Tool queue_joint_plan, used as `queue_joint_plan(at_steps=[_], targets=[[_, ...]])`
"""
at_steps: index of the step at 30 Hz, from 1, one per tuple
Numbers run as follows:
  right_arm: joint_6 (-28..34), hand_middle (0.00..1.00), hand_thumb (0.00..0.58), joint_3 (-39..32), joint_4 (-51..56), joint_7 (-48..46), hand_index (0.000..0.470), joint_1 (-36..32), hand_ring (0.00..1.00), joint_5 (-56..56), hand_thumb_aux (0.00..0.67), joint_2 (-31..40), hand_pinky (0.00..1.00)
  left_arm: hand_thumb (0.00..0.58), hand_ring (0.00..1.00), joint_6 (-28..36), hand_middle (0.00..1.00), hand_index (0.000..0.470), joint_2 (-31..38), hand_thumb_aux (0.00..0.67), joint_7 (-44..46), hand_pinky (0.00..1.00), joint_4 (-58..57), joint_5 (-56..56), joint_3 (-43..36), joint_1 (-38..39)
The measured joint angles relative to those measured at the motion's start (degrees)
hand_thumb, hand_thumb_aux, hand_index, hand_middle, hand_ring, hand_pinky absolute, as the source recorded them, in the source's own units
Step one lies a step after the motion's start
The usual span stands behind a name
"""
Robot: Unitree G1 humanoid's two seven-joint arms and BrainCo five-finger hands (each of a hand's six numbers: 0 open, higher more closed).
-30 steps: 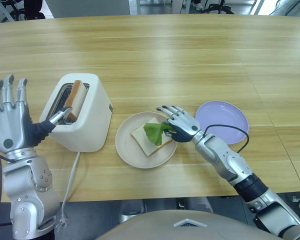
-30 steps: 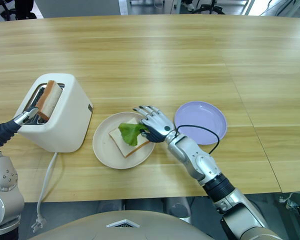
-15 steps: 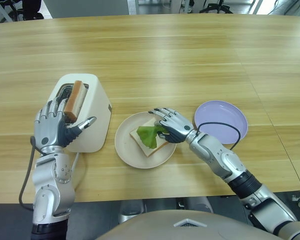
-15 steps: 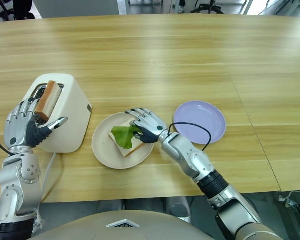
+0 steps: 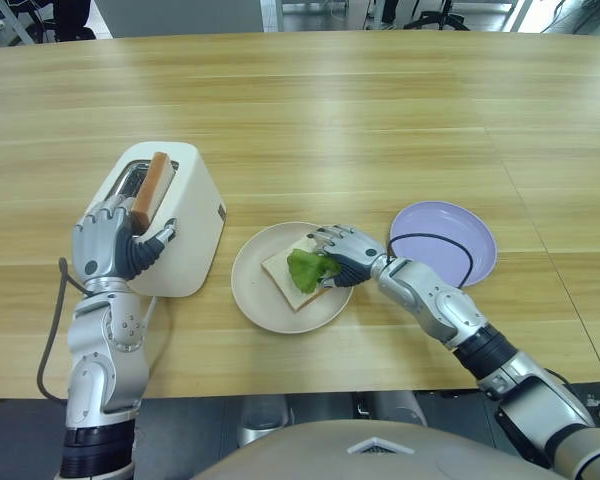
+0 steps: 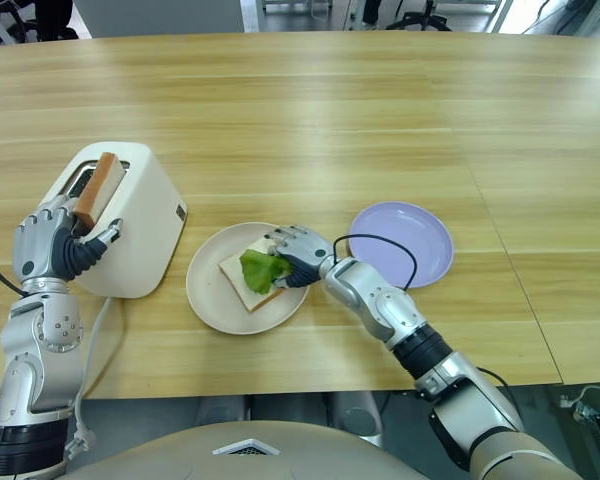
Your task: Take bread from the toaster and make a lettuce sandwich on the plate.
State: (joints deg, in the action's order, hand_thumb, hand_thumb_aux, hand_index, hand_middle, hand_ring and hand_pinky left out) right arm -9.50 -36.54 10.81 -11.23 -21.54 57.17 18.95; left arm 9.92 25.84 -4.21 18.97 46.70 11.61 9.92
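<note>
Two slices of bread matter right now. On the far left, my left hand (image 5: 115, 247) sits up over the near end of the cream boxy toaster (image 5: 190, 225). Its fingers are curled in and its thumb lies along the toaster's edge. It holds nothing. A brown-edged slice of bread (image 5: 150, 187) stands up in the toaster's slot, right beside that hand.

Next comes the round beige plate (image 5: 252, 305), near the toaster on the light wooden table (image 5: 330, 110). A flat slice of white bread (image 5: 283, 275) lies on it. On top of that slice is the crinkly green lettuce leaf (image 5: 306, 270). My right hand (image 5: 350, 255) is low over the plate, and its fingers are pinching the leaf at its right side. Farther right is a round purple plate (image 5: 455, 250), with a thin black cable (image 5: 435, 237) looping over it.

I think I am in the middle step: putting the lettuce on the bottom slice. Next I should let go of the leaf so it lies flat, then lift the right hand away. The left hand is already up at the slice in the toaster, closing to pinch it, and must then pull it straight up and carry it onto the leaf.
</note>
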Motion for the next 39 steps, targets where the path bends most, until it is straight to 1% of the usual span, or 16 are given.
queue_joint_plan(at_steps=[2,7,15,19,23,25,27,29,31,32,35,37,38,39], targets=[[0.0,0.00,0.000,0.0,0.2,1.2,0.000,-1.1,0.00,0.3,0.000,-0.3,0.00,0.580,1.00,-1.1,1.00,0.460,0.0,0.670,-1.1,1.00,0.2,-1.2,0.5,-0.6],[-0.1,0.00,0.000,0.5,0.3,4.0,0.000,-1.3,0.00,0.4,0.000,-0.4,0.00,0.580,1.00,-3.4,1.00,0.460,-0.4,0.670,-3.0,1.00,1.8,-3.4,1.0,-0.6],[-0.5,0.00,0.000,2.1,-1.5,8.5,0.000,-1.3,0.00,-0.1,0.000,-0.4,0.00,0.580,1.00,-7.1,1.00,0.460,-1.6,0.670,-4.5,1.00,8.6,-5.4,2.2,-0.4],[-1.4,0.00,0.000,5.0,-4.2,10.4,0.000,-0.7,0.00,-2.4,0.000,0.3,0.00,0.580,1.00,-9.2,1.00,0.460,-3.1,0.670,-4.2,1.00,14.4,-7.9,2.8,-0.3],[-5.2,0.00,0.000,11.4,-8.2,18.3,0.000,0.7,0.00,-6.6,0.000,1.8,0.00,0.580,1.00,-11.5,1.00,0.460,-5.0,0.670,-2.2,1.00,23.5,-13.7,2.5,-2.7],[-9.7,0.00,0.000,13.3,-11.0,22.3,0.000,4.3,0.00,-8.3,0.000,4.0,0.00,0.580,1.00,-11.9,1.00,0.460,-6.3,0.670,-0.9,1.00,26.6,-16.1,1.8,-4.4],[-13.7,0.00,0.000,13.7,-13.0,25.4,0.000,9.0,0.00,-8.5,0.000,5.8,0.00,0.580,1.00,-12.2,1.00,0.460,-7.6,0.670,0.6,1.00,28.3,-17.5,-0.2,-4.7],[-18.0,0.00,0.000,14.2,-14.7,30.0,0.000,13.3,0.00,-6.9,0.000,8.6,0.00,0.580,1.00,-12.3,1.00,0.460,-9.9,0.670,1.9,1.00,28.7,-18.5,-3.7,-4.7],[-20.1,0.00,0.000,15.2,-16.1,33.0,0.000,15.3,0.00,-5.8,0.000,10.0,0.00,0.580,1.00,-12.8,1.00,0.460,-11.5,0.670,2.4,1.00,28.5,-19.3,-6.3,-4.4],[-21.9,0.00,0.000,16.7,-18.3,35.9,0.000,17.8,0.00,-5.0,0.000,11.0,0.00,0.580,1.00,-13.5,1.00,0.460,-13.3,0.670,2.7,1.00,27.9,-20.1,-9.0,-3.5],[-24.6,0.00,0.000,18.1,-21.1,39.8,0.000,21.5,0.00,-3.7,0.000,11.9,0.00,0.580,1.00,-14.4,1.00,0.460,-15.5,0.670,3.4,1.00,24.3,-21.7,-13.3,-1.9],[-26.6,0.00,0.000,18.6,-23.5,42.5,0.000,24.6,0.00,-1.6,0.000,13.0,0.00,0.580,1.00,-15.0,1.00,0.460,-17.4,0.670,3.9,1.00,19.1,-24.0,-16.3,0.0],[-27.7,0.00,0.000,18.9,-24.6,43.8,0.000,26.2,0.00,-0.4,0.000,13.4,0.00,0.580,1.00,-15.7,1.00,0.460,-17.8,0.670,4.3,1.00,14.5,-25.2,-17.9,0.8],[-28.1,0.00,0.000,18.9,-25.0,44.2,0.000,26.5,0.00,0.0,0.000,13.5,0.00,0.580,1.00,-15.8,1.00,0.460,-17.9,0.670,4.5,1.00,12.3,-25.5,-18.3,1.2]])
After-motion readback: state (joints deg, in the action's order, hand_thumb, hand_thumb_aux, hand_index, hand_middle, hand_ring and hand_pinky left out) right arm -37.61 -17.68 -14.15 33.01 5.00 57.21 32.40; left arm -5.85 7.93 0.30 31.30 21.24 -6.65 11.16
